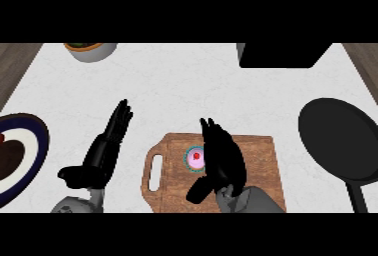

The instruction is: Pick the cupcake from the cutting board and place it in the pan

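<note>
Right robot hand (pixel 221 160) overlaps cupcake (pixel 195 158) on cutting board (pixel 173 197), pan (pixel 339 140) nearby right.

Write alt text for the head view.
The right hand hovers open over a wooden cutting board, partly covering a pink-topped cupcake. A black pan lies to the right; the left hand rests open at the left.

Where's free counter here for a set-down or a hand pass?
Widest: bare counter behind the cutting board, up to the bowl and black box. Narrower strip between board and pan. Crowded: right hand over the cupcake; left hand beside the plate.
</note>
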Robot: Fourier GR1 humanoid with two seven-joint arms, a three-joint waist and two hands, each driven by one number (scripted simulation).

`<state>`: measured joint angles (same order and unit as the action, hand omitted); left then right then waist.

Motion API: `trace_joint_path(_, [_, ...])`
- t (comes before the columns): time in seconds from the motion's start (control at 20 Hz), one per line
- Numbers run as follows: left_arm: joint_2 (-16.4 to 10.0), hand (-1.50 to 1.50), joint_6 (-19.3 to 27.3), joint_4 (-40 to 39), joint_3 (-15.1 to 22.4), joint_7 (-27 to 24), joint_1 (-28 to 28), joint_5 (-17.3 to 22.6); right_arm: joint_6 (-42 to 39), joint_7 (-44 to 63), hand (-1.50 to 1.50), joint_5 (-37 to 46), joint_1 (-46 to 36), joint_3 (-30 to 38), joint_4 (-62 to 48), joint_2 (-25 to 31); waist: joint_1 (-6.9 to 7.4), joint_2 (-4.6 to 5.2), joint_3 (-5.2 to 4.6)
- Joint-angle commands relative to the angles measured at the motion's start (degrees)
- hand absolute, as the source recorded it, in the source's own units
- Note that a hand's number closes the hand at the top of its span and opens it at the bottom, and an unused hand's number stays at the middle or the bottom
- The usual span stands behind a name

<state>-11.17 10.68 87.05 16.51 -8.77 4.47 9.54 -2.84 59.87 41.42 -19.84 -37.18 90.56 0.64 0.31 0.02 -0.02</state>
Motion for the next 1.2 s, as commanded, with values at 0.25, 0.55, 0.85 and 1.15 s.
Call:
trace_joint_path(0.25, [1.1, 0.00, -2.2, 1.7, -2.0, 1.7, -1.6, -2.1, 2.0, -1.3, -1.50, 2.3, 2.5, 3.3, -3.1, -0.6, -0.24, -0.06, 0.02])
trace_joint_path(0.55, [3.0, 0.00, -3.0, 0.2, -3.4, 0.4, -1.5, -3.5, 8.8, -4.5, -1.50, -1.0, -1.2, 2.2, -12.4, -0.6, -0.06, 0.00, 0.02])
trace_joint_path(0.85, [3.6, 0.00, -4.9, 0.8, -3.9, -0.3, -3.3, -4.4, 10.7, -4.9, -1.50, -4.5, -3.3, 1.9, -18.1, -0.6, 0.00, 0.01, 0.01])
trace_joint_path(1.15, [4.9, 0.00, -2.1, 3.6, -3.3, 3.8, -1.8, -6.8, 5.7, -11.6, 1.50, -4.7, -4.0, -0.5, -23.5, -0.6, 0.03, -0.02, 0.03])
